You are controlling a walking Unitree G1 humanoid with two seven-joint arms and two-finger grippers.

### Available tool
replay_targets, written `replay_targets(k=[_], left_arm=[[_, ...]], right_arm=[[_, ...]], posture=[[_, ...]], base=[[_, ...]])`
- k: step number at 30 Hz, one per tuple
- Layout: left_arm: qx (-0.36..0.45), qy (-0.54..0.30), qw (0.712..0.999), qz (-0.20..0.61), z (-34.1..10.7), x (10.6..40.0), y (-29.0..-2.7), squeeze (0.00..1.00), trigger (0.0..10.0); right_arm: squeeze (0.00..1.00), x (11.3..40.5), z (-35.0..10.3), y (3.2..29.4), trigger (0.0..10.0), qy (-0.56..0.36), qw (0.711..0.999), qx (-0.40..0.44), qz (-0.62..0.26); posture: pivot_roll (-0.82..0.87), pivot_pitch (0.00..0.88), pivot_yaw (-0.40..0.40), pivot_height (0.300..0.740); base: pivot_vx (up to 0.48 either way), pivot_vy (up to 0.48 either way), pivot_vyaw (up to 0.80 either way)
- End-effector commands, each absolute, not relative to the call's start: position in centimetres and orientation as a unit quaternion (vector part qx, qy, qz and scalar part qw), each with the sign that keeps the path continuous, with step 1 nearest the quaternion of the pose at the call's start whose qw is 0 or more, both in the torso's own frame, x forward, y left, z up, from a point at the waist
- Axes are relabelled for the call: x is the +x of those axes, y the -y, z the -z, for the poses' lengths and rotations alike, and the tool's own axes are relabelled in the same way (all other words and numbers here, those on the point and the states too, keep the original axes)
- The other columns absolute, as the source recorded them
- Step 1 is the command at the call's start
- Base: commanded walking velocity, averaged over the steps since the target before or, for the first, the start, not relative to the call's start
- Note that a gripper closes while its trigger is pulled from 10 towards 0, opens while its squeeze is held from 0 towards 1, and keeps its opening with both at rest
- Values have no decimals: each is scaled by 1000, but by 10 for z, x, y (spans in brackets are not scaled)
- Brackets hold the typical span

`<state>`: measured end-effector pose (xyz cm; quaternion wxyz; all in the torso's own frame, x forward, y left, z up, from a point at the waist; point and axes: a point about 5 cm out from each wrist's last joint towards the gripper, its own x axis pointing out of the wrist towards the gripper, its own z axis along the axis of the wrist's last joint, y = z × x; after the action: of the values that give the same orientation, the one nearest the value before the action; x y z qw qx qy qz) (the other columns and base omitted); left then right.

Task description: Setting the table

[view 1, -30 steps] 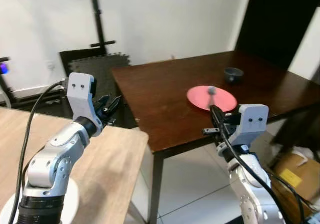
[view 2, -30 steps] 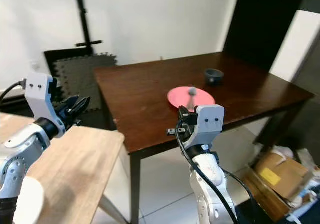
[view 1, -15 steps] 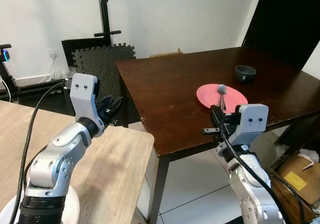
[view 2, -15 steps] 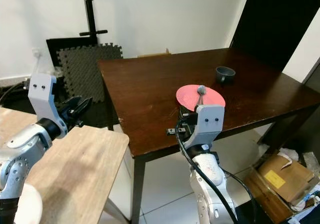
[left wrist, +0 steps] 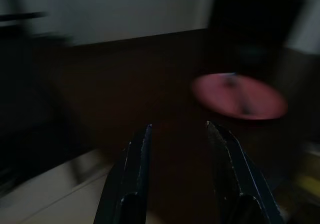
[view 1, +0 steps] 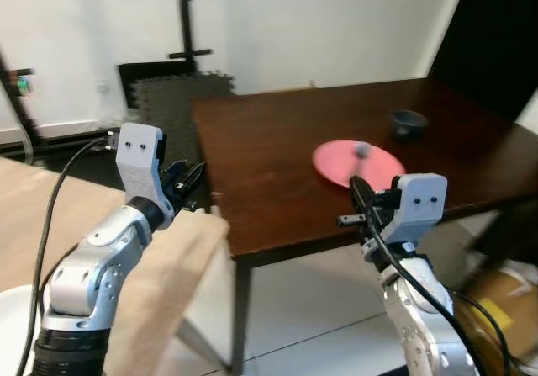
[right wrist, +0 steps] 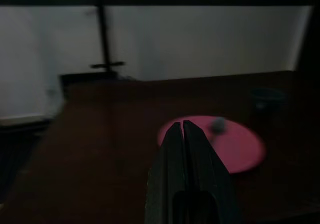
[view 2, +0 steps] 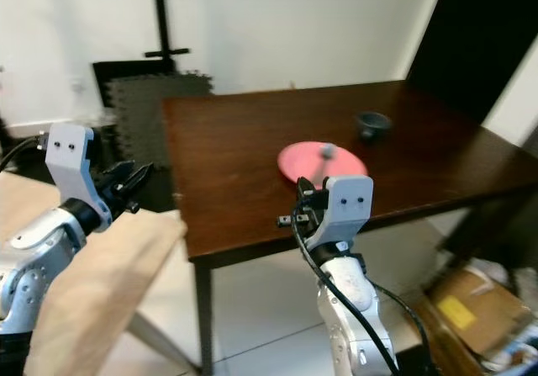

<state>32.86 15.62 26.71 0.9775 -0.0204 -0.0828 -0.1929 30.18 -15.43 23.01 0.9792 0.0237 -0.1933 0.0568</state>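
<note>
A pink plate (view 1: pixel 356 161) lies on the dark wooden table (view 1: pixel 269 174) with a grey spoon (view 1: pixel 362 151) resting on it. A small dark cup (view 1: pixel 408 122) stands just beyond the plate. My right gripper (view 1: pixel 356 198) is held up at the table's near edge, short of the plate, its fingers (right wrist: pixel 182 149) shut with nothing between them. My left gripper (view 1: pixel 190 177) is raised at the table's near left corner, its fingers (left wrist: pixel 140 156) open and empty. The plate (left wrist: pixel 239 96) lies ahead of it. The picture is blurred.
A light wooden table (view 1: pixel 168 283) is at my lower left, with a white round object (view 1: pixel 10 334) at its near edge. A black stand (view 1: pixel 185 23) and dark foam mats (view 1: pixel 168 94) lean at the white wall. A cardboard box (view 1: pixel 504 309) sits on the floor at the right.
The whole view has shifted and blurred, so the camera moved. Both arms keep their raised poses, and the plate, spoon and cup lie as before.
</note>
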Motion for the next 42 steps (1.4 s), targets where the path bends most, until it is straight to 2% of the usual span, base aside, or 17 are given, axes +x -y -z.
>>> replay_targets(k=[1,27,33,42], left_arm=[[-24,77,979,185,-264,328,-161,0,10000],[-44,77,978,188,-263,329,-160,0,10000],[-113,63,972,198,-261,330,-157,0,10000],[-96,47,968,228,-254,326,-146,0,10000]], right_arm=[[0,301,-228,148,10000,189,980,21,-65],[0,301,-228,148,10000,188,980,22,-63],[0,303,-228,147,10000,190,980,23,-62],[0,303,-227,151,10000,190,980,20,-49]], posture=[[26,34,12,740],[26,43,14,740],[28,43,14,740],[20,46,-2,740]], base=[[0,0,0],[0,0,0],[0,0,0],[0,0,0]])
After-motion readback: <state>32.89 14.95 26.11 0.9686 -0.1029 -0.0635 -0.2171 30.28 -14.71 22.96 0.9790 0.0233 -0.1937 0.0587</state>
